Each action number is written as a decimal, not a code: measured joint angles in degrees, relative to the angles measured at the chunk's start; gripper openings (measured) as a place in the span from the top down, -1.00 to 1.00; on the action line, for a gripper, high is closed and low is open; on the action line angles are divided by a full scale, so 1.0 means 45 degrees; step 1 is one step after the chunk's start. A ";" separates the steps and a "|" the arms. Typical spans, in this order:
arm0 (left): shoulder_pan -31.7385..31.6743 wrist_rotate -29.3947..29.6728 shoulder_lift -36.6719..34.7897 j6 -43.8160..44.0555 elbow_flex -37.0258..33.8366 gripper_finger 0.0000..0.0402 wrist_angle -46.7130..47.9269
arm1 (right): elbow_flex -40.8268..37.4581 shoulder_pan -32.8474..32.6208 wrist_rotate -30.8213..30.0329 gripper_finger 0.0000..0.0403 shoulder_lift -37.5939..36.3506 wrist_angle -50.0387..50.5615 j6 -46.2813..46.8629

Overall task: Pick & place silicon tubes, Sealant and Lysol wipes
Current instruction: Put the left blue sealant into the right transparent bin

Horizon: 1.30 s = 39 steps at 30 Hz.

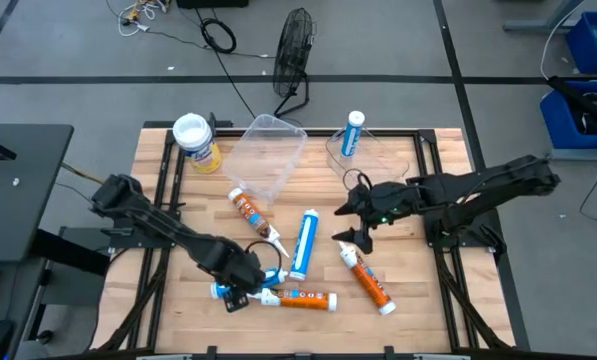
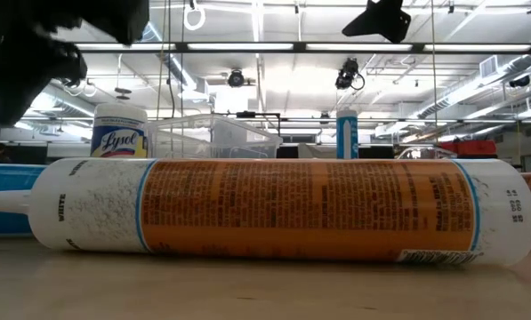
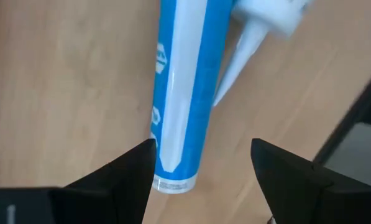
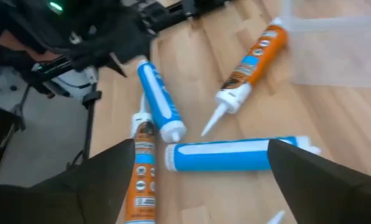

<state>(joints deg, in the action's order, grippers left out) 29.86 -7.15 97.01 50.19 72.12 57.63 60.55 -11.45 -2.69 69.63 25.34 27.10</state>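
Observation:
Several caulk tubes lie flat on the wooden table (image 1: 428, 300): a blue one (image 1: 304, 243), orange ones (image 1: 366, 280) (image 1: 303, 298) (image 1: 248, 210), and a blue one (image 3: 179, 93) at the near left. My left gripper (image 3: 204, 149) points down over that tube, open, its fingers either side of the flat end. My right gripper (image 1: 346, 222) hovers open, right of the middle blue tube (image 4: 235, 154). The yellow Lysol wipes canister (image 1: 196, 142) stands upright at the far left. Another blue tube (image 1: 353, 135) stands in a clear container.
A large clear plastic bin (image 1: 268, 150) sits at the far middle of the table, and a smaller clear container (image 1: 363, 150) is to its right. An orange tube (image 2: 301, 209) lies close before the low camera. Bare wood shows at the right.

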 joint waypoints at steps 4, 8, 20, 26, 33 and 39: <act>0.0459 0.0565 0.0613 -0.0772 0.0000 -0.34 0.0008 | 0.0000 -0.0186 0.0040 -0.91 0.0304 -0.0164 -0.0024; 0.0953 0.0968 0.0843 -0.1308 -0.0132 -0.34 -0.0084 | 0.0000 -0.0188 0.0034 -0.91 0.0539 -0.0204 -0.0021; 0.1653 0.0773 0.0865 0.0154 -0.1848 -0.34 -0.2206 | -0.0002 -0.0188 -0.0202 -0.91 0.0640 -0.0691 -0.0131; 0.1624 0.0776 0.0865 0.0839 -0.2421 -0.34 -0.2792 | -0.0005 -0.0183 -0.0207 -0.91 0.0640 -0.0682 -0.0132; 0.1614 0.0895 0.0865 0.1431 -0.3142 -0.33 -0.3632 | -0.0005 -0.0168 -0.0212 -0.91 0.0640 -0.0664 0.0022; 0.1614 0.1101 0.0860 0.1710 -0.3215 -0.24 -0.3742 | -0.0005 -0.0168 -0.0309 -0.91 0.0640 -0.0664 0.0038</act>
<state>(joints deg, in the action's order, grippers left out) 37.12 -2.20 100.88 57.89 57.65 40.79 60.53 -12.21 -4.08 72.51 22.35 27.27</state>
